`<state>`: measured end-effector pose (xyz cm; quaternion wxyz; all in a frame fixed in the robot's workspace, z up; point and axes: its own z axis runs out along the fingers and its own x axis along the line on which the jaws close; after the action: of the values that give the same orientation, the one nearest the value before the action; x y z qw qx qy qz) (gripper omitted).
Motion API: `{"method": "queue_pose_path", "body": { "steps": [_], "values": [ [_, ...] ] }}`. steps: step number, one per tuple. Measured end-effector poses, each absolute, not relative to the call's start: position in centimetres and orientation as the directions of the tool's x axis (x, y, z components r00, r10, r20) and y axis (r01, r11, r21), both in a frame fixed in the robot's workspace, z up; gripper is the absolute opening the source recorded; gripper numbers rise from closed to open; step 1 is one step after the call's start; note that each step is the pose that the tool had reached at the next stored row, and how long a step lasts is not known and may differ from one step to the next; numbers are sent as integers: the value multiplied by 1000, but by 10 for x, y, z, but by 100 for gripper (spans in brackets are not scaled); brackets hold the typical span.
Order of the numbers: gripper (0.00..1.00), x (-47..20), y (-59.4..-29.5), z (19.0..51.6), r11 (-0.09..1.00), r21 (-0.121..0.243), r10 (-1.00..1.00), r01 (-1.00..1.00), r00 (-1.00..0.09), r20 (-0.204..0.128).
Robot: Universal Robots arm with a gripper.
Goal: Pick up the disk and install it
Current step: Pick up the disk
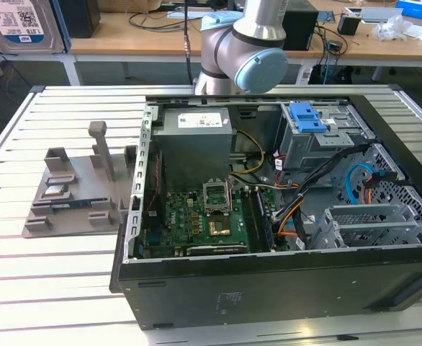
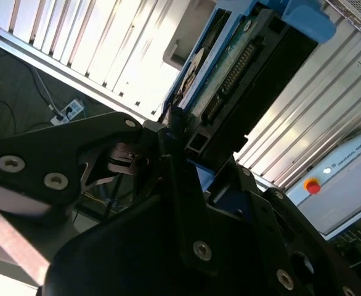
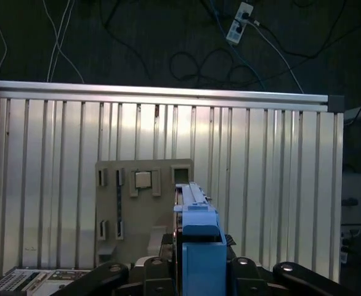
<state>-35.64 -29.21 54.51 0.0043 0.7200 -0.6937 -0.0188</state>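
Disk (image 3: 199, 243) edge-on in tool (image 3: 200, 274), label (image 1: 25, 18) in exterior view

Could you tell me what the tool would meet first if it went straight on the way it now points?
Probably the grey parts holder on the slatted table: in the first wrist view the tool, shut on the disk, points at its edge. Depth is unclear.

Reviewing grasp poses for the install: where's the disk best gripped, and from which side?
Clamp the disk across its thin dimension, jaws on the two broad faces, coming in from one end edge. It's a flat slab; in the first wrist view it sits edge-on in the gripper, far end free.
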Motion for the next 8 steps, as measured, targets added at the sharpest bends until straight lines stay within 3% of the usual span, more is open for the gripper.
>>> {"method": "queue_pose_path", "body": {
  "steps": [8],
  "values": [
    [37,-317,-301,544,-38,42,-999,-998,37,-21]
  ]
}}
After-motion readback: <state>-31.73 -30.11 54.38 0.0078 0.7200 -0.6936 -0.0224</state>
